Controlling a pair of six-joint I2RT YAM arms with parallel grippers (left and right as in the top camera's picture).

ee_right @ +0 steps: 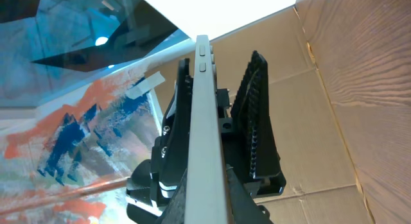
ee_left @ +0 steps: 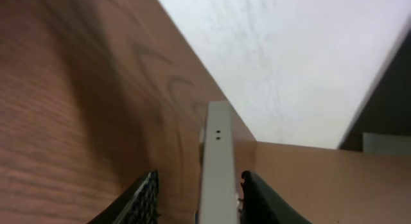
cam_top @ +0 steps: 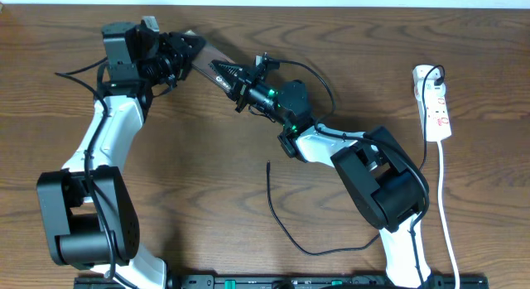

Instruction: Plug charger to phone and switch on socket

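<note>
— Where did we find the phone (cam_top: 207,57)?
— Toward the back left of the worktop (cam_top: 207,173), between the two grippers, its brown face turned up to the overhead camera.

— And the right gripper (cam_top: 230,76)?
— We judged it clenched on the phone's right end. Its wrist view showed the phone (ee_right: 204,134) edge-on up the middle, with a dark finger close on each side and the ribbed finger (ee_right: 258,115) on the right.

— The left gripper (cam_top: 192,47)?
— It met the phone's other end. In its wrist view the grey edge stood between the fingers, hard against one finger (ee_left: 260,198). A brown strip showed between the edge and the ribbed one (ee_left: 146,197). We could not tell whether it was gripping or slack.

— The charger (cam_top: 270,190)?
— It lay loose on the worktop in front of the right gripper, well apart from the phone. Neither gripper touched it. One end pointed to the back and the cable curled off to the front right.

— The socket (cam_top: 436,107)?
— It was near the right edge, lying front to back. A black plug (cam_top: 439,80) sat at its far end and the white cord (cam_top: 443,198) trailed forward, well apart from both grippers.
</note>
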